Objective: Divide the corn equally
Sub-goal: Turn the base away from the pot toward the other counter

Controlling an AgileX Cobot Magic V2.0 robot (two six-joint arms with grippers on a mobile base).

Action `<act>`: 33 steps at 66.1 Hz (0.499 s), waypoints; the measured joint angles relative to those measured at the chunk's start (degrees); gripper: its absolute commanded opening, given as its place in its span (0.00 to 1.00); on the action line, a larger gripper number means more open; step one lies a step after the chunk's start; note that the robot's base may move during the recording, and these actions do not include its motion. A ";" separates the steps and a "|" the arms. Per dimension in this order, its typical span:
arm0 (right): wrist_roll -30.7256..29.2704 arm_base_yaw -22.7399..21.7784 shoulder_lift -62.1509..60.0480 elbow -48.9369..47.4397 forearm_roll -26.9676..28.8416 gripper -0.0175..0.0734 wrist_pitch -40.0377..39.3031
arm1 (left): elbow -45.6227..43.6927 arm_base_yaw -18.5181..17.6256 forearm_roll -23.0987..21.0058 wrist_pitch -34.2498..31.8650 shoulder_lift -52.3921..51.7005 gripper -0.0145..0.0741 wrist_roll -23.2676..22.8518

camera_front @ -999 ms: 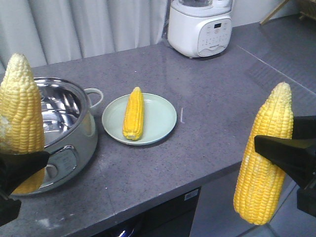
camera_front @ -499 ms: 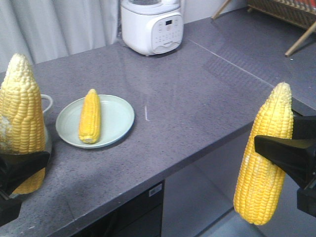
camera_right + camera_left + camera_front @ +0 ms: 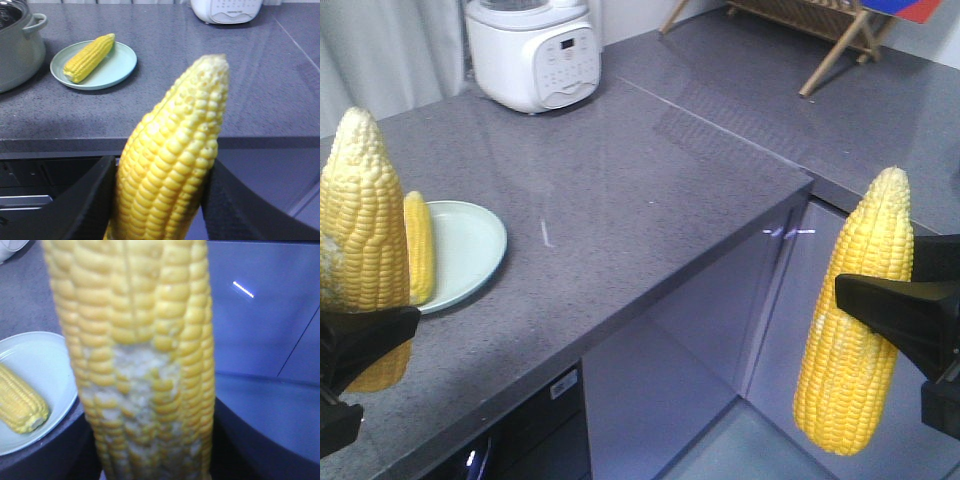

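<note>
Front view, left gripper [image 3: 360, 335]: clamped on the left cob [image 3: 360, 230], held upright with its tip up, near the counter's [image 3: 650, 190] front edge at the left end.
Front view, right gripper [image 3: 895, 310]: clamped on the right cob [image 3: 855, 330], also upright. It hangs off the counter, past its front corner and in front of the cabinet [image 3: 720, 320].
Front view, plate [image 3: 470, 250]: pale green, near the front edge at the left. The plate cob [image 3: 418, 250] lies on it, half hidden behind the left cob.
Left wrist view: the left cob fills the frame, with a patch of pale, flattened kernels at mid-length. The plate and its cob sit low left.
Right wrist view: dark fingers [image 3: 80, 210] flank the right cob on both sides. A pot [image 3: 20, 45] stands near the plate, toward the left end.
Step, as judged: carrying both cobs to be shared out. No second plate is in view.
Doing it well: bring a cob over the bare half of a plate, then tip it flat and low before letting go, so it does not roll.
Surface: grey speckled stone, glossy, L-shaped.
Room: a white cooker [image 3: 535, 55] at the back edge, a curtain [image 3: 380, 50] behind, and a wooden rack [image 3: 800, 30] on the far wing.
</note>
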 measured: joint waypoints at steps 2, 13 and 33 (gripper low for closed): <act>0.00 0.00 0.00 0.00 0.00 0.42 0.00 | 0.00 0.00 0.00 0.00 0.00 0.51 0.00; 0.00 0.00 0.00 0.00 0.00 0.42 0.00 | 0.00 0.00 0.00 0.00 0.00 0.51 0.00; 0.00 0.00 0.00 0.00 0.00 0.42 0.00 | 0.00 0.00 0.00 0.00 0.00 0.51 0.00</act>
